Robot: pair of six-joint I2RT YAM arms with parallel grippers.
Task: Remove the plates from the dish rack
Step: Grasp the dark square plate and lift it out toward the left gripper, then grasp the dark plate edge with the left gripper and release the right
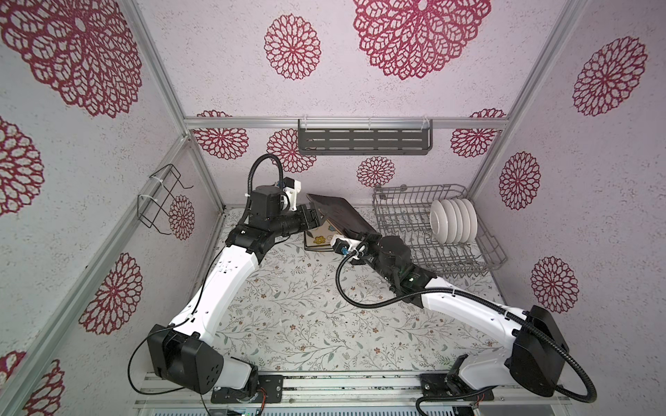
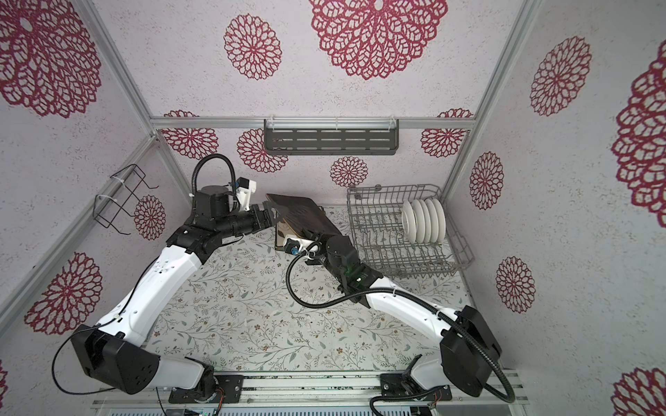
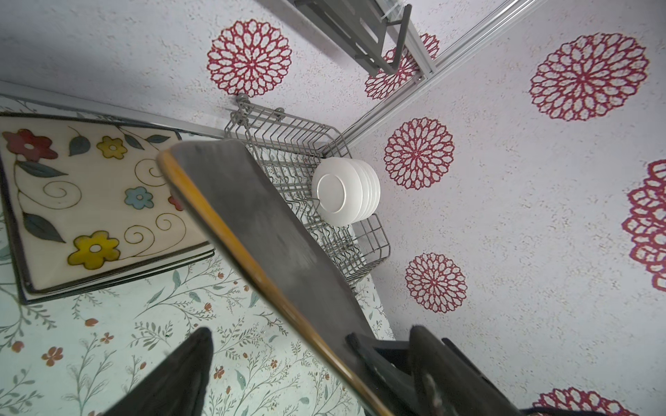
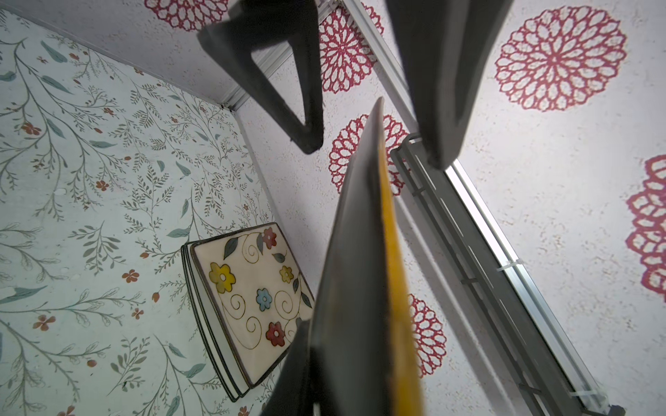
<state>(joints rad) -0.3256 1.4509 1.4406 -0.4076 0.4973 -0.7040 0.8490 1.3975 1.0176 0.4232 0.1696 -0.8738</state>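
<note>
The left end effector (image 1: 312,215) stands wide open, its fingers on either side of the left edge of a black square plate (image 1: 337,212) and clear of it. The plate hangs tilted above stacked cream plates (image 1: 317,239) lying near the back edge of the bench (image 1: 288,317). The right end effector (image 1: 361,235) is clamped on the same plate's near right corner. In the back right corner, the dish rack (image 1: 418,188) holds a row of round white plates (image 1: 452,220) upright.

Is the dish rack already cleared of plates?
No, in a top view a row of round white plates stands on edge inside the dish rack, toward its right end.
</note>
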